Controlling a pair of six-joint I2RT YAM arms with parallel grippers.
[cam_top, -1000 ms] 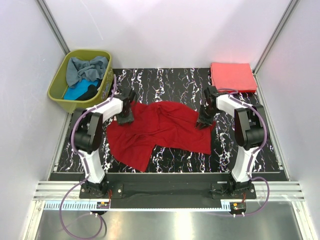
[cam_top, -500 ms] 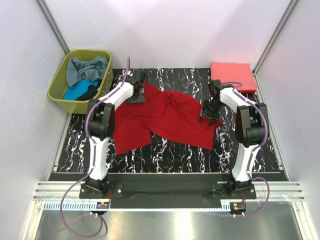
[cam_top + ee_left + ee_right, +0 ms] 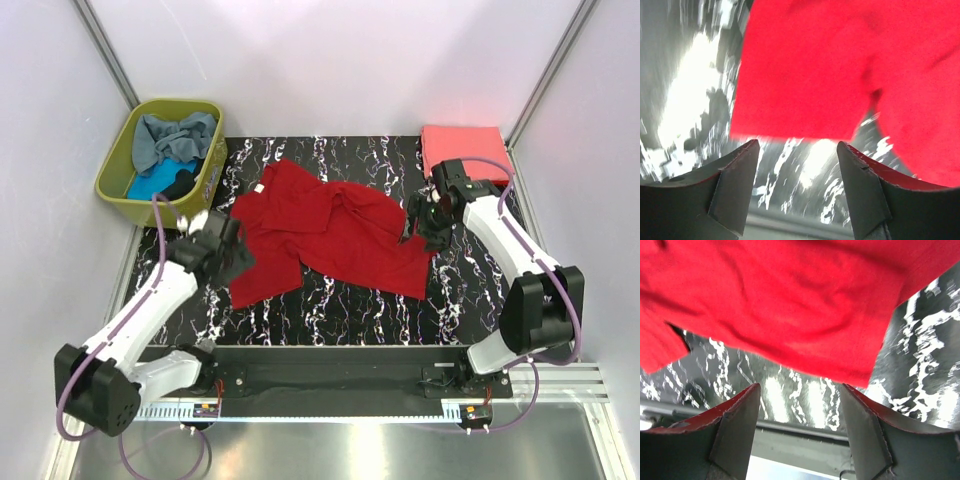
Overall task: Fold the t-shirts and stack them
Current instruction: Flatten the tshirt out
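Observation:
A large dark red t-shirt [image 3: 325, 232] lies crumpled and partly spread on the black marbled table, its collar toward the back. My left gripper [image 3: 232, 258] is open and empty at the shirt's near-left edge. In the left wrist view the red cloth [image 3: 830, 65] lies just beyond the gripper [image 3: 797, 150]. My right gripper [image 3: 425, 225] is open and empty over the shirt's right edge. In the right wrist view the cloth [image 3: 790, 305] lies ahead of the gripper [image 3: 800, 390]. A folded coral-pink shirt [image 3: 465, 152] lies at the back right.
An olive-green basket [image 3: 112, 175] stands at the back left. It holds a grey-blue shirt [image 3: 175, 135], a turquoise one [image 3: 148, 186] and a black one [image 3: 180, 184]. White walls close in on the left, back and right. A metal rail runs along the near edge.
My left gripper has let go of the red shirt at the back and swung to its near-left edge. The shirt has stayed where it was let go. My right gripper has barely moved.

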